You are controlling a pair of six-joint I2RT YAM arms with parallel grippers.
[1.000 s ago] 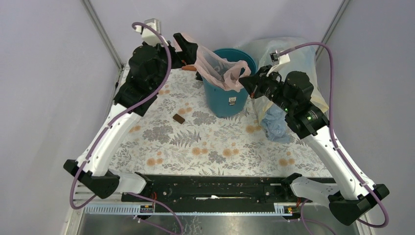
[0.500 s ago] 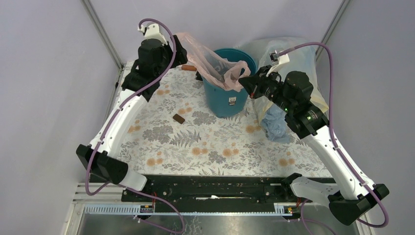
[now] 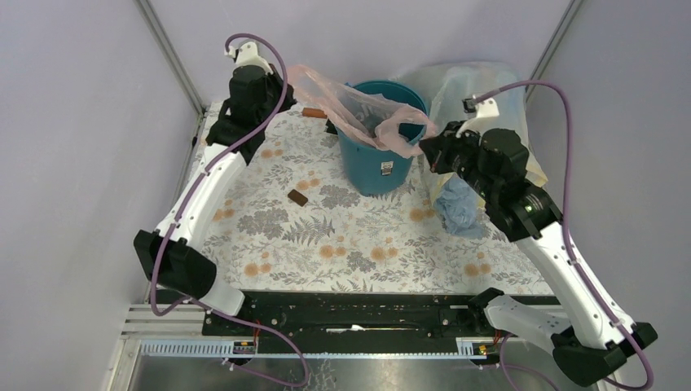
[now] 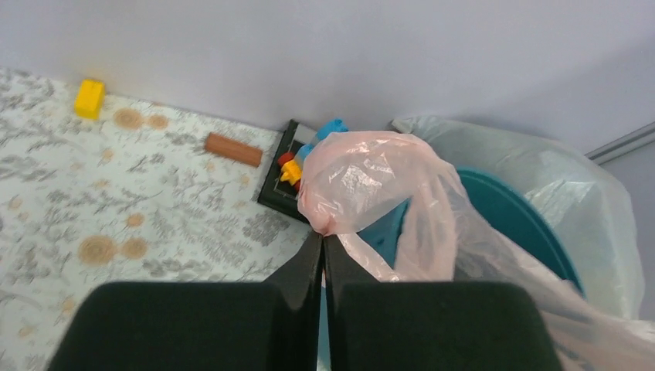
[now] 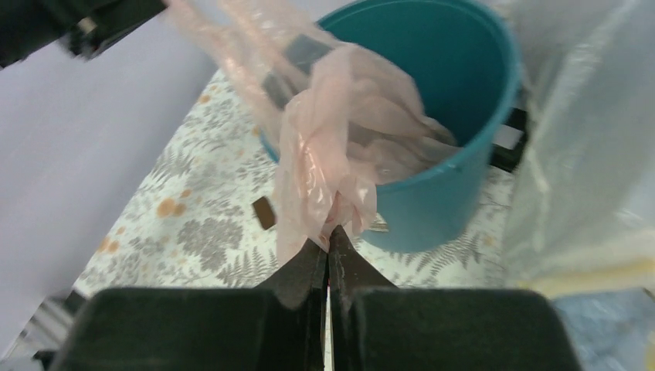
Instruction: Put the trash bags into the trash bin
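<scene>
The teal trash bin (image 3: 376, 167) stands at the back middle of the floral table, a white sticker (image 3: 387, 168) on its side. A thin pink trash bag (image 3: 367, 110) is stretched over its mouth and partly hangs inside. My left gripper (image 3: 292, 80) is shut on the bag's left edge, up and left of the bin. In the left wrist view the gripper (image 4: 323, 236) pinches a bunch of the pink bag (image 4: 363, 174). My right gripper (image 3: 426, 147) is shut on the right edge beside the rim. Its wrist view shows the gripper (image 5: 330, 232) pinching the pink bag (image 5: 328, 154) before the bin (image 5: 456, 182).
A large clear bag (image 3: 489, 90) and a blue cloth (image 3: 460, 210) lie right of the bin. A brown block (image 3: 297, 197) sits on the table. Left of the bin, along the back of the table, are a brown stick (image 4: 233, 149), a black tray of coloured bricks (image 4: 279, 189) and a yellow block (image 4: 89, 98). Walls close in on three sides.
My left gripper has shut on the bag's left edge and drawn back to the left. The right gripper has shifted slightly right with its edge, so the bag is spread wider over the bin.
</scene>
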